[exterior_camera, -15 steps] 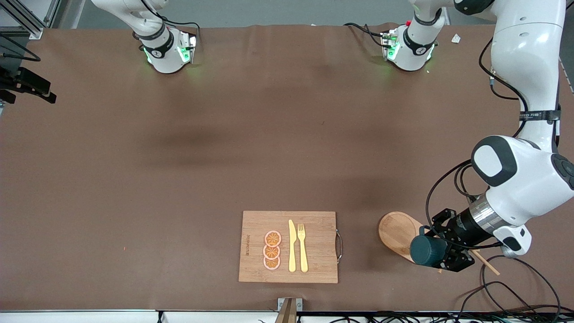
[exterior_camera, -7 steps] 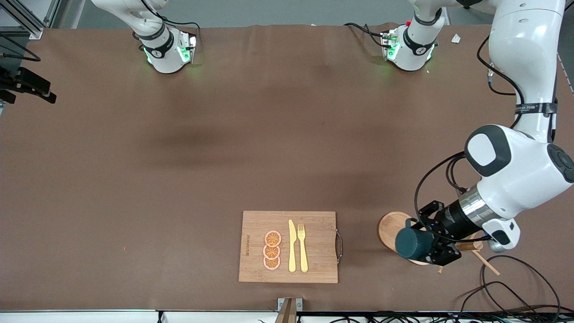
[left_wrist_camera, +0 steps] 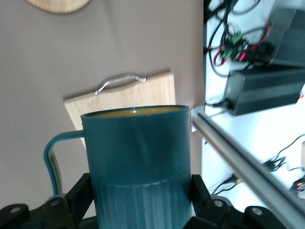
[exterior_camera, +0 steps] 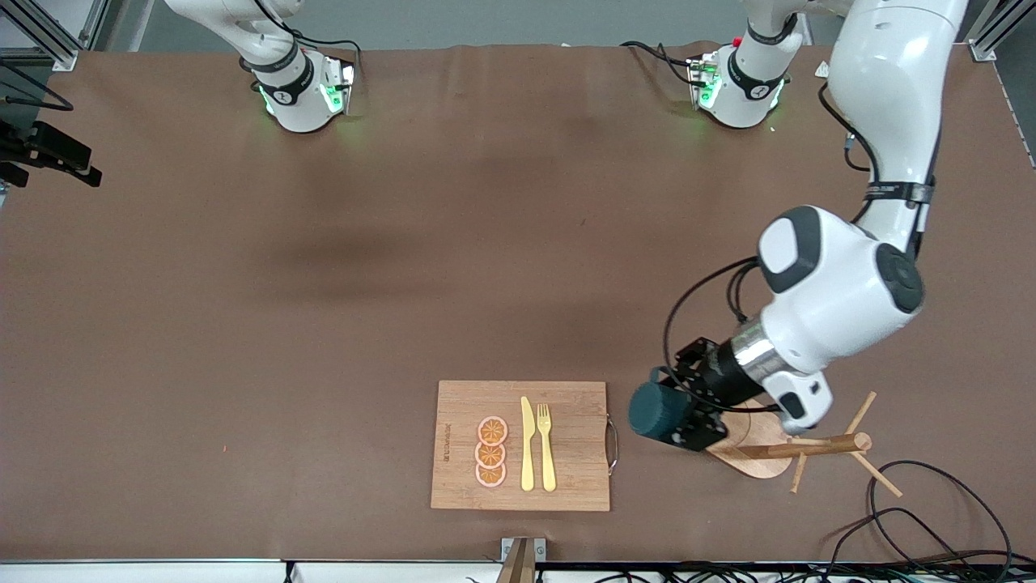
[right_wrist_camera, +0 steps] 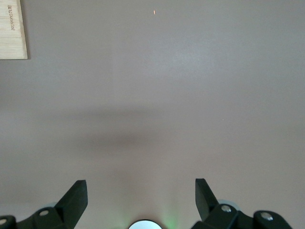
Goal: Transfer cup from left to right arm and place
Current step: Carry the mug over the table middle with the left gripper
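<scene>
Teal cup (exterior_camera: 654, 410) clamped in left gripper (exterior_camera: 678, 421) jaws; right gripper (right_wrist_camera: 141, 199) jaws wide, empty.

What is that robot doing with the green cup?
The left gripper is shut on the cup and holds it in the air, over the table between the cutting board and the wooden rack. The right gripper is open and waits above bare table, holding nothing. So the cup has not been passed to the right arm yet.
</scene>
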Robot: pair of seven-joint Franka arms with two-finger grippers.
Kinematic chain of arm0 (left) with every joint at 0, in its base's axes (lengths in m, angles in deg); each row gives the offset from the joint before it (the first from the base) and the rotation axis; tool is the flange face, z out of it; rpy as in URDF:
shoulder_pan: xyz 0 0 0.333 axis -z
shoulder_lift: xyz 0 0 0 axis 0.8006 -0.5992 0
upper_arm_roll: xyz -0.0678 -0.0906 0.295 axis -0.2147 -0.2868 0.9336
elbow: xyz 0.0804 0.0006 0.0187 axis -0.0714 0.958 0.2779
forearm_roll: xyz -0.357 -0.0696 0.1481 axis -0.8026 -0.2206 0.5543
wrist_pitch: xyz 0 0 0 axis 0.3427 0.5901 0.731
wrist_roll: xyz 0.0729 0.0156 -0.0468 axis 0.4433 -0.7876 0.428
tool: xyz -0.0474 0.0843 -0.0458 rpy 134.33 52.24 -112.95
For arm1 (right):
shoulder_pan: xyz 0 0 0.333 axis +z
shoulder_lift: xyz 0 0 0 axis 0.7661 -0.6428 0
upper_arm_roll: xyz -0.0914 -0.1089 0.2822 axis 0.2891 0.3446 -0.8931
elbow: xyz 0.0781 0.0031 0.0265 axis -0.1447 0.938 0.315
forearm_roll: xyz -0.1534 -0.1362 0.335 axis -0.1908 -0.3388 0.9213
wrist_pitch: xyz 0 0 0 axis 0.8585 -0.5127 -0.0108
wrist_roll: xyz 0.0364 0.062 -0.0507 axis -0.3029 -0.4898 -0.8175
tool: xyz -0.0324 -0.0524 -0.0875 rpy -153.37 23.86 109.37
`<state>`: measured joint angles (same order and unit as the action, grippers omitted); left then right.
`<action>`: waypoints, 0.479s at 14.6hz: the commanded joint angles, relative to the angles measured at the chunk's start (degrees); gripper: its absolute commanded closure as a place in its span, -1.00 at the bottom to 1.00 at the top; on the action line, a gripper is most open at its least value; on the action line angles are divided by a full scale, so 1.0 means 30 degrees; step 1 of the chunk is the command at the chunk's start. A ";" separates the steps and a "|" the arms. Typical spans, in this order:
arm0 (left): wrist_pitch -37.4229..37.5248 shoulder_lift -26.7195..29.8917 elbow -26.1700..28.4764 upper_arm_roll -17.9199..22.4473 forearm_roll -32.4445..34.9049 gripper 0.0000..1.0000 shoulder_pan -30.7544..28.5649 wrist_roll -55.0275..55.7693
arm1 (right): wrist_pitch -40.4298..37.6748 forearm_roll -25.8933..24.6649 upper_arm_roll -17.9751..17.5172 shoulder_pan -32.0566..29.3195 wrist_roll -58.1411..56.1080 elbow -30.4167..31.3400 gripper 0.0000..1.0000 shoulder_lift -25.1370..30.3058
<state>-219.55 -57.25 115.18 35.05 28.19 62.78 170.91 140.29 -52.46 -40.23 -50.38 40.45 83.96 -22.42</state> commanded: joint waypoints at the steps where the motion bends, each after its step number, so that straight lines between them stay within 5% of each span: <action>1: -0.0292 0.0134 0.0107 0.0670 0.2837 -0.29 0.2330 0.1882 | 0.0179 -0.0164 -0.0064 0.0036 0.0024 0.0028 -1.00 0.0057; 7: -0.0234 -0.0481 0.0136 0.1461 1.0193 -0.28 0.7516 0.6659 | 0.0033 -0.0164 -0.0064 -0.0022 0.0025 0.0028 -1.00 0.0057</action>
<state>-219.73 -58.01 115.60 37.44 53.51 81.44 188.11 140.49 -52.46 -40.24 -50.37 40.45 83.96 -22.42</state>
